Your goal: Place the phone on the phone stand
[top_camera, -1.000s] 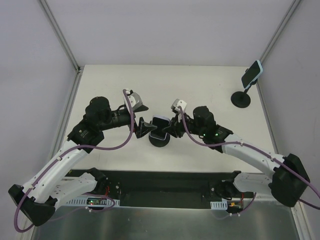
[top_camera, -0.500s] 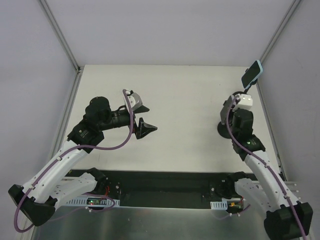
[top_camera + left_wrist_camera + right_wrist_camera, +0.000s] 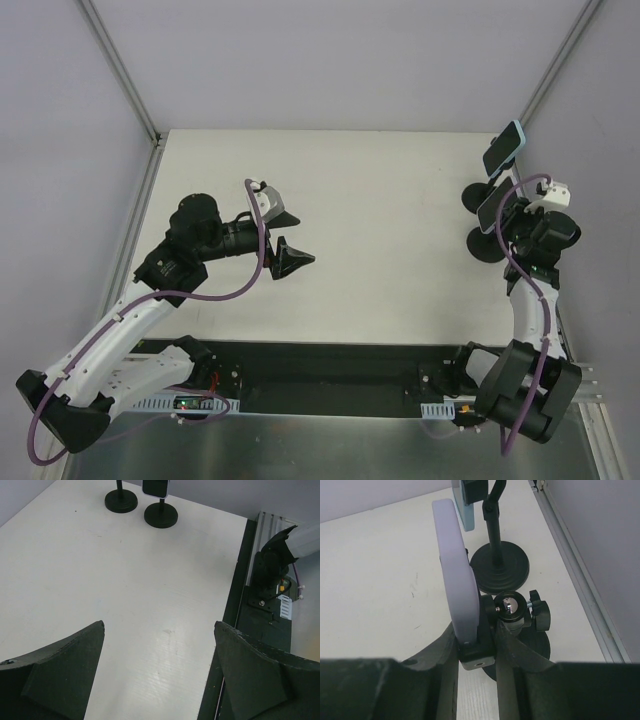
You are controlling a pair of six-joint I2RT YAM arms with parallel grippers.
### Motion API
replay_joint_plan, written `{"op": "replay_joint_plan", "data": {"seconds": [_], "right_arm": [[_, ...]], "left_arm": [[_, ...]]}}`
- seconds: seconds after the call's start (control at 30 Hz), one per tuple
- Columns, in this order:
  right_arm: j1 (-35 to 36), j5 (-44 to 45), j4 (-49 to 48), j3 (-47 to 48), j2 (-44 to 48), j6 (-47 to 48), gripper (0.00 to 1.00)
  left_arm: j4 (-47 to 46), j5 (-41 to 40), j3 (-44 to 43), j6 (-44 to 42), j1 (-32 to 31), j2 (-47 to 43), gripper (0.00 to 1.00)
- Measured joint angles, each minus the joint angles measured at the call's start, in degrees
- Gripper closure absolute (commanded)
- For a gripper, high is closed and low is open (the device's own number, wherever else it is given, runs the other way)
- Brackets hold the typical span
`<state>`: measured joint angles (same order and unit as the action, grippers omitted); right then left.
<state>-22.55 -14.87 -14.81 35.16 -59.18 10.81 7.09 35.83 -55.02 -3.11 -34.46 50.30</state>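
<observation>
phone [image 3: 456, 575] between right fingers [image 3: 439, 654] (on stand [image 3: 513, 608])

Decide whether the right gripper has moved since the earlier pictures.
Yes. The right gripper, shut on a phone stand, moved rightward from mid-table to beside the fixed stand at the far right.

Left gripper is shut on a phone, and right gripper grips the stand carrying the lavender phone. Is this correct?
No. The left gripper is open and empty, as the left wrist view shows; the right gripper does grip the stand carrying the lavender phone.
</observation>
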Motion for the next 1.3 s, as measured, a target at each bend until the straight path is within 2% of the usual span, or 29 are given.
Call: {"op": "replay_joint_plan", "data": {"seconds": [0.1, 0.23, 0.33, 0.43, 0.5, 0.53, 0.57, 0.8, 0.97, 1.03, 1.1, 1.3], "right_arm": [[-1.46, -3.96, -2.14, 0.0, -1.42, 0.39, 0.87], [-2.12, -6.71, -3.69, 0.0, -2.62, 0.24, 0.43], [-1.95, -8.17, -3.65, -0.24, -2.69, -1.64, 0.23], [-1.79, -5.77, -1.68, -0.57, -1.11, -2.86, 0.08], [-1.77, -2.51, 1.01, -0.7, 1.62, -3.67, 0.05], [-1.73, -0.55, 2.51, -0.68, 3.37, -4.04, 0.01], [-1.7, 0.92, 3.76, -0.68, 4.92, -4.28, 0.03], [-1.51, 13.75, 15.21, 1.66, 17.27, -8.48, 0.03], [-0.55, 23.28, 27.26, 11.02, 18.47, -12.41, 0.03], [2.54, 27.19, 32.5, 15.85, 17.51, -12.94, 0.03], [9.79, 33.62, 36.72, 20.94, 15.93, -12.55, 0.03], [46.58, 50.45, 41.46, 27.1, 13.07, -7.37, 0.04]], "left_arm": [[-0.13, 0.04, 0.0, 0.33, -0.07, 0.07, 0.11], [-0.68, 0.07, 0.0, 0.76, -0.07, 0.42, 0.11], [-0.76, 0.11, 0.0, 0.85, -0.09, 0.48, 0.11], [-0.83, 0.09, 0.0, 0.83, -0.09, 0.5, 0.11], [-0.85, 0.11, 0.0, 0.83, -0.09, 0.72, 0.11], [-0.83, 0.11, 0.0, 0.85, -0.09, 0.9, 0.11], [-0.85, 0.09, 0.02, 0.83, -0.09, 1.09, 0.11], [-0.85, 0.07, 0.0, 0.83, -0.09, 2.08, 0.11], [-0.83, -0.02, 0.0, 0.83, -0.09, 2.38, 0.11], [-0.83, -0.31, 0.02, 0.83, -0.09, 2.43, 0.11], [-0.83, -0.63, 0.02, 0.83, -0.09, 2.51, 0.11], [-0.85, -4.22, 0.26, 0.85, -0.09, 2.69, 0.11]]}}
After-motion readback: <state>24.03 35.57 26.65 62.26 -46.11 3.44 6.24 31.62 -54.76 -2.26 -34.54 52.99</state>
